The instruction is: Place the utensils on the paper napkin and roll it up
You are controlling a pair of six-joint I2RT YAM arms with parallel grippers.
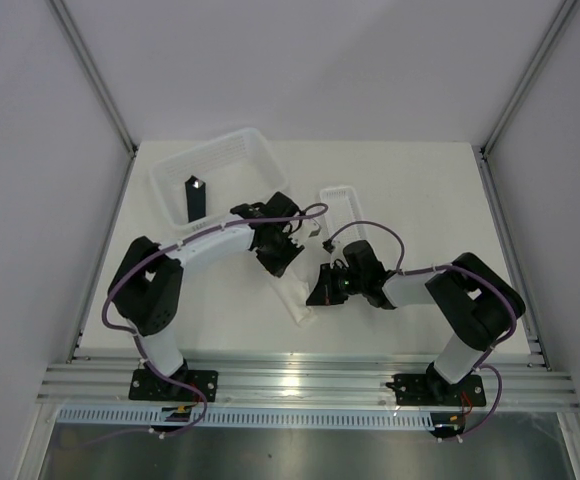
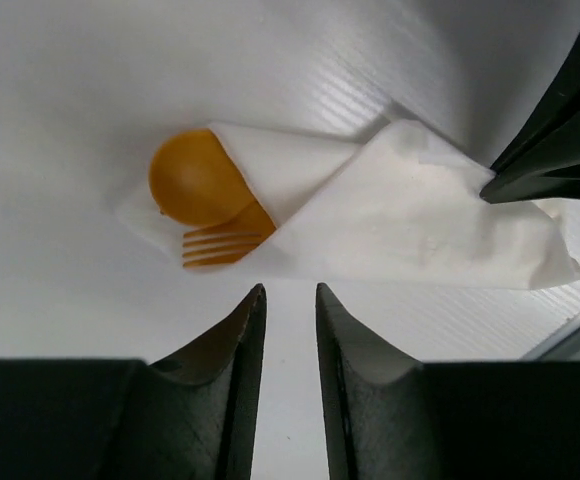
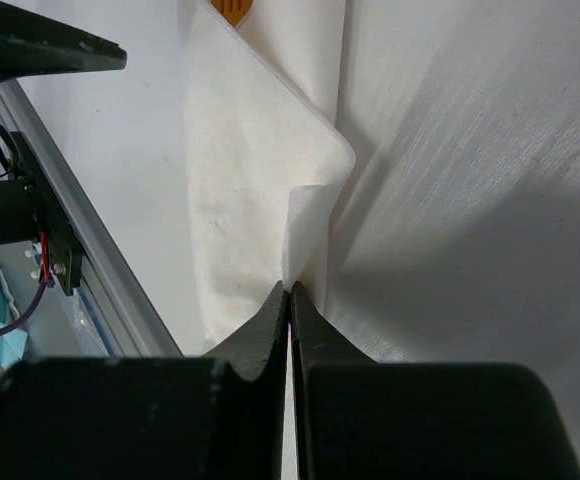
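Note:
The paper napkin (image 2: 410, 220) lies folded around the utensils on the table. The orange spoon bowl (image 2: 195, 180) and the fork tines (image 2: 220, 245) stick out of its left end; the knife is hidden. My left gripper (image 2: 290, 290) is open and empty, above the bundle, near the fork. My right gripper (image 3: 290, 288) is shut on a fold of the napkin (image 3: 240, 150) at the bundle's other end; an orange tip (image 3: 232, 10) shows at the far end. In the top view both grippers, left (image 1: 280, 255) and right (image 1: 322, 285), flank the napkin (image 1: 301, 308).
A large white slotted basket (image 1: 232, 152) with a black upright block (image 1: 195, 197) stands at the back left. A narrow white ribbed tray (image 1: 340, 197) lies behind the right gripper. The metal rail (image 1: 300, 380) runs along the table's near edge.

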